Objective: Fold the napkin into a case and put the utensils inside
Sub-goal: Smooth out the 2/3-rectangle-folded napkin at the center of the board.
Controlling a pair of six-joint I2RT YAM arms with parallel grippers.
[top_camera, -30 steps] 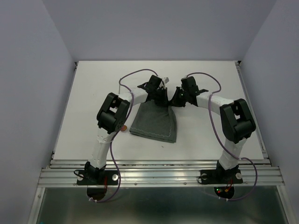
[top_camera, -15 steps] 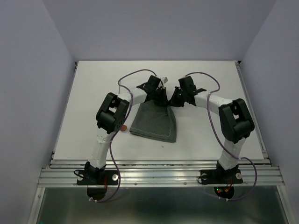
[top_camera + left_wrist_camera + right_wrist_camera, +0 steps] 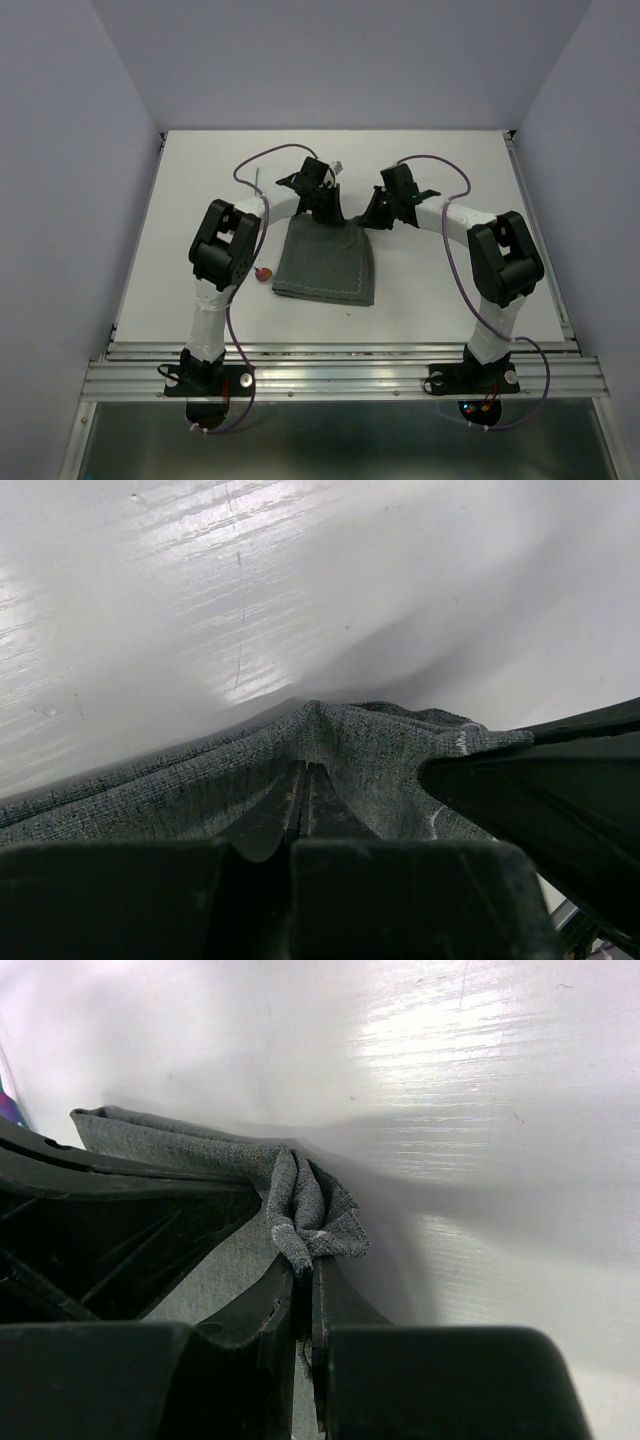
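Napkin (image 3: 325,265) lies mid table (image 3: 450,290), looks part-folded, too wide for a case. My left gripper (image 3: 305,770) pinches the far edge and my right gripper (image 3: 303,1265) the far right corner, jaws clamped on cloth. Spoon (image 3: 263,273) sits just left, outside. Final folds and loading not done.

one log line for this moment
step: folding napkin | left gripper: shut on napkin far edge | right gripper: shut on napkin far edge | spoon: lying left of napkin

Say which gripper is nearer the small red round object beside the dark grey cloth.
Left. The left gripper pinches the far edge of the cloth, beyond the red object; the right gripper pinches the far right corner.
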